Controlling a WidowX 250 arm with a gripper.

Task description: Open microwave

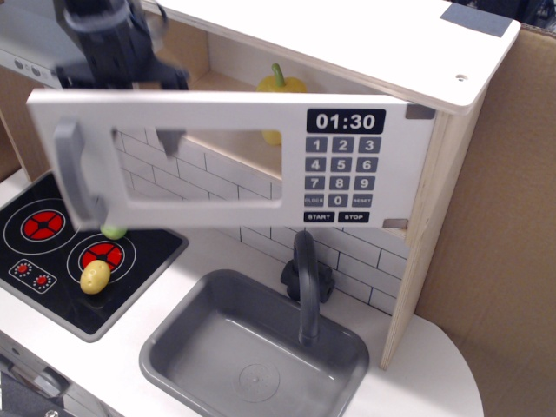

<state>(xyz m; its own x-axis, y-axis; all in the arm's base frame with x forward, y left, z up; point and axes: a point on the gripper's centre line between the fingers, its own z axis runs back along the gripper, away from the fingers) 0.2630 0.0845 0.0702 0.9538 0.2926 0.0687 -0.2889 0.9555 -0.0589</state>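
Note:
The microwave (pixel 365 52) is a wooden box with a pale grey door (pixel 217 187) that stands partly swung out on its right-hand hinges. The door has a clear window, a grey bar handle (pixel 76 174) at its left end, a black display (pixel 345 120) reading 01:30 and grey keypad buttons. My dark gripper (pixel 152 82) is blurred at the top left, behind the door's upper left edge and reaching into the opening. One finger shows through the window. The gripper is wide open. A yellow pepper (pixel 280 85) sits inside.
A black stovetop (pixel 35 261) with red rings lies at lower left, with a yellow potato (pixel 95 276) and a green item (pixel 111 232) half hidden by the door. A grey sink (pixel 174 347) with a dark faucet (pixel 304 278) sits below. A cardboard wall (pixel 504 217) stands at right.

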